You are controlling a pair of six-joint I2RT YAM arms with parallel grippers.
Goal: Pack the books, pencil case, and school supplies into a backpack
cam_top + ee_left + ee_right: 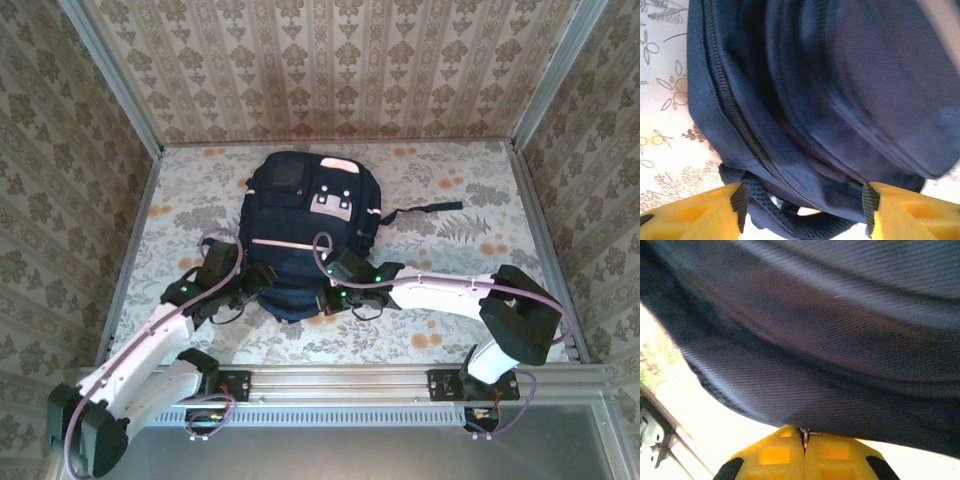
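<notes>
The navy backpack lies flat in the middle of the table, pink-white stripes and grey patches facing up. My left gripper is at its near left corner, open, with the yellow fingers on either side of the zippered edge and a dark webbing handle. At the near right edge my right gripper is shut, pinching a small metal zipper pull under the navy fabric. The books, the pouches and the white packet are out of view.
The floral tablecloth surrounds the pack. A dark strap trails off to the right of the backpack. Wallpapered walls close in the left, right and back. An aluminium rail runs along the near edge.
</notes>
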